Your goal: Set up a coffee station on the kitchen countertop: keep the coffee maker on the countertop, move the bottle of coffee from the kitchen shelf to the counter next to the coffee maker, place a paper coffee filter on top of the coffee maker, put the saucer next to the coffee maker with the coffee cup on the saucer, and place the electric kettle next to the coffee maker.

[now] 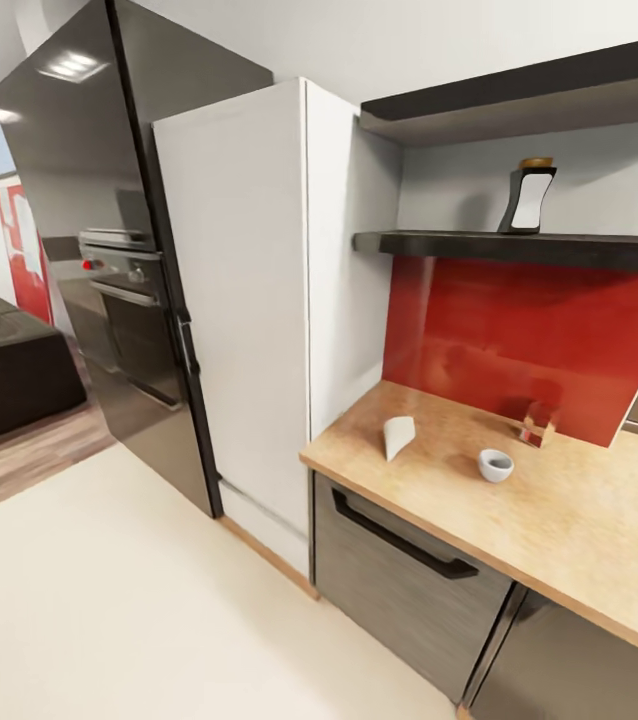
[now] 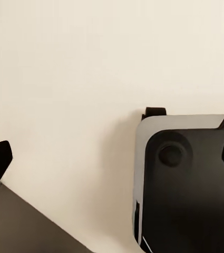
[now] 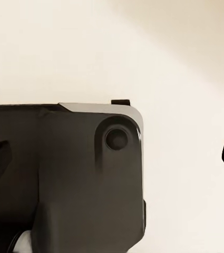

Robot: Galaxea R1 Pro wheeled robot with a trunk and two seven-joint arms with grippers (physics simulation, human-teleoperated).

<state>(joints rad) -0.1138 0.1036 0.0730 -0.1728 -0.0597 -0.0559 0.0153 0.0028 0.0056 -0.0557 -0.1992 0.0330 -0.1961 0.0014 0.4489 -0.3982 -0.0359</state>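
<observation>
- Our two tools hang low over the pale floor point(image 2: 64, 79). The left tool point(image 2: 112, 158) and the right tool point(image 3: 112, 158) both have their dark tips far apart, one at each side of the wrist views, so both look wide with nothing in them.
- Below them sits our own dark base point(image 3: 64, 174).
- Next comes the tabletop point(image 1: 579, 540). Its front edge sticks out over the grey drawers point(image 1: 409, 580), and it has lots of bare room.
- A white paper filter point(image 1: 398, 436) lies there. We think it is very light and soft, so we should pinch it gently at its rim.
- The small white coffee cup point(image 1: 496, 465) stands near it. It may break, so we take it by its wall.
- Farthest, the bottle of coffee point(image 1: 530, 196) stands upright on the dark shelf point(image 1: 439, 243). It looks smooth, so its thin middle is best.
</observation>
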